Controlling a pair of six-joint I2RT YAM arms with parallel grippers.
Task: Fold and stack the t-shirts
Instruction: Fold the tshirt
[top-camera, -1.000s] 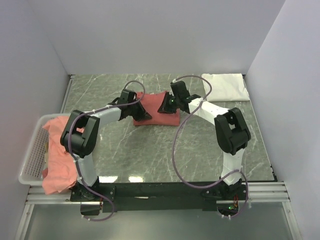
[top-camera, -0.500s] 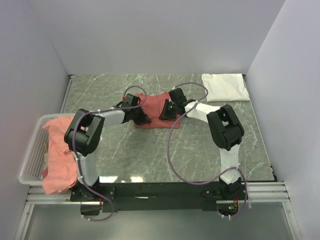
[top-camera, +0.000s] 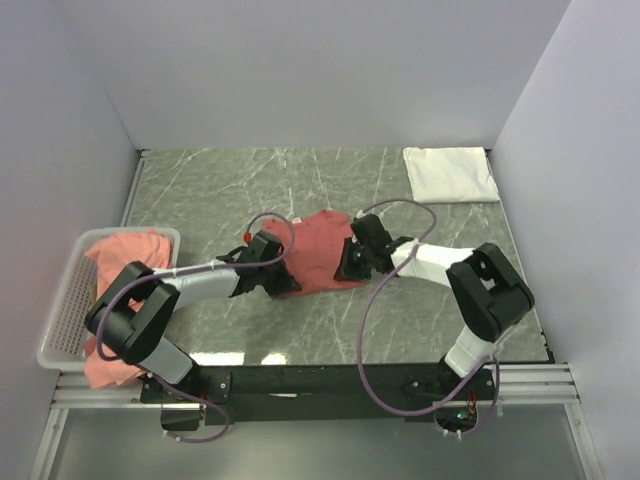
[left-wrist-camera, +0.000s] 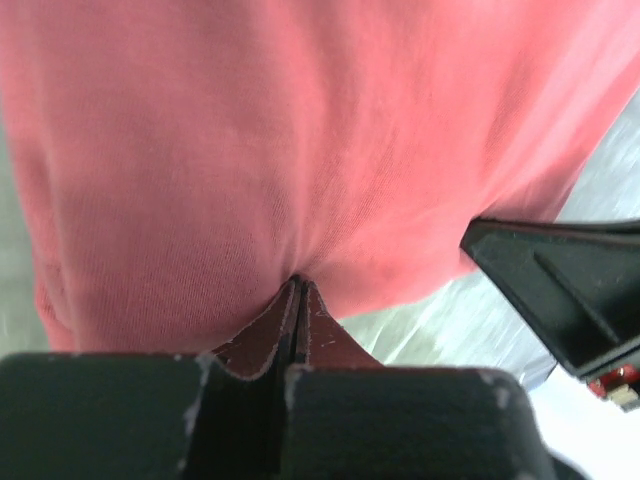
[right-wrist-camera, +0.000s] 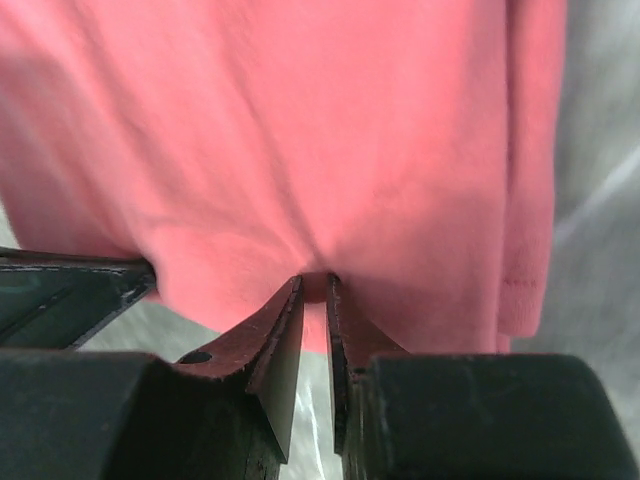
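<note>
A salmon t-shirt (top-camera: 318, 250), folded small, lies in the middle of the table. My left gripper (top-camera: 287, 285) is shut on its near left edge; in the left wrist view (left-wrist-camera: 297, 282) the jaws pinch the cloth (left-wrist-camera: 250, 150). My right gripper (top-camera: 346, 270) is slightly open at its near right edge; in the right wrist view (right-wrist-camera: 314, 280) the jaws are a little apart at the cloth (right-wrist-camera: 330, 130). A folded white t-shirt (top-camera: 452, 174) lies at the far right. More salmon t-shirts (top-camera: 118, 300) are heaped in the basket at the left.
A white mesh basket (top-camera: 62, 310) stands at the near left edge of the table and shirts hang over its front. Grey walls close the back and both sides. Each arm's purple cable loops above the table.
Both grippers have pulled the folded salmon t-shirt toward the near edge, from the middle back of the table. The arms now lie low and reach out over the table.
</note>
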